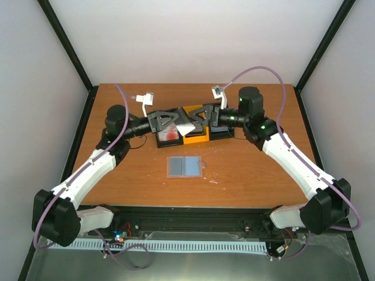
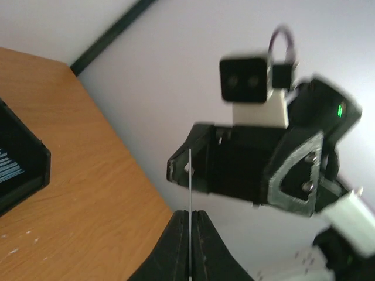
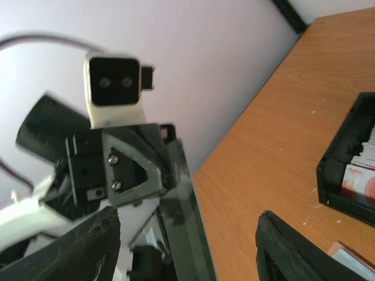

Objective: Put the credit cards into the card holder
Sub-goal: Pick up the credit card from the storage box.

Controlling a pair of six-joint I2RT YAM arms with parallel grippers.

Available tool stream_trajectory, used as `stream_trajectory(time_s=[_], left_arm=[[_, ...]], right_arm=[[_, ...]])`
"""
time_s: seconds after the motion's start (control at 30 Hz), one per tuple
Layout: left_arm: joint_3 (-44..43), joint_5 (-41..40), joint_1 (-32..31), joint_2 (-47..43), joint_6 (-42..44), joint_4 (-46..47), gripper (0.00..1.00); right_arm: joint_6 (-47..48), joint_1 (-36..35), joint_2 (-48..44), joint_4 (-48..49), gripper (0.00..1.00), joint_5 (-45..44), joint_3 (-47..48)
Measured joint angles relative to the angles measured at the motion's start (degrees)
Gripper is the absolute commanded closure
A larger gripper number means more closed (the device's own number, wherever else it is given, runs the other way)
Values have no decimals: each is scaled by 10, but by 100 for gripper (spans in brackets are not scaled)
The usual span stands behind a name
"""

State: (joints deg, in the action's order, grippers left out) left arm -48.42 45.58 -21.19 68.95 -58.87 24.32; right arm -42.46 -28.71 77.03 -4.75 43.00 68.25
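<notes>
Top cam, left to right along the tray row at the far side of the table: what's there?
Black plastic tray holding white cards with red blotches → orange plastic tray → second black plastic tray at the right end.

The top view is bright and evenly lit by diffuse light that seems to come from above. The pale walls look flat, and the worktop (image 1: pixel 246 170) carries only soft, faint shadows close under the arms.

In the left wrist view, the right arm's wrist camera (image 2: pixel 249 79) and the parts to its right are smeared by motion blur. The credit card (image 2: pixel 190 181) in the left gripper (image 2: pixel 190 234) shows only as a thin pale line.

In the right wrist view, the right gripper (image 3: pixel 187 240) is dark and out of focus at the near edge. The cable (image 3: pixel 35 44) at far left is blurred.
</notes>
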Motion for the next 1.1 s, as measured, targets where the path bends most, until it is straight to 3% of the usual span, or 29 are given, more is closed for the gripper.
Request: stream_trajectory(time_s=[0.2,0.3,0.37,0.5,0.67,0.77,0.8,0.83,0.87,0.9,1.07,1.1], left_arm=[[-70,110,0,-4,177,-158,99],[-89,149,0,-4,228,-199,99],[-93,173,0,-4,249,-214,99],[-93,213,0,3,268,-225,99],[-94,242,0,12,277,-230,99],[-95,251,0,14,281,-233,99],[-95,249,1,14,282,-237,95],[-95,248,3,16,283,-243,80],[-95,247,4,19,284,-246,58],[-95,245,4,21,288,-249,45],[-97,201,3,23,293,-274,2],[-96,176,3,23,292,-281,0]], right_arm=[[175,2,-1,-118,38,122,37],[205,2,-4,-130,51,170,22],[207,2,-11,-123,63,193,4],[180,-3,-25,-88,70,214,-33],[151,-20,-20,-48,91,209,-39],[120,-22,-5,-5,97,211,-46],[108,-23,1,9,97,218,-51],[102,-23,3,19,97,221,-54],[96,-23,4,28,97,222,-58],[89,-23,4,33,97,222,-62],[83,-22,4,31,97,198,-74],[85,-22,4,26,97,190,-76]])
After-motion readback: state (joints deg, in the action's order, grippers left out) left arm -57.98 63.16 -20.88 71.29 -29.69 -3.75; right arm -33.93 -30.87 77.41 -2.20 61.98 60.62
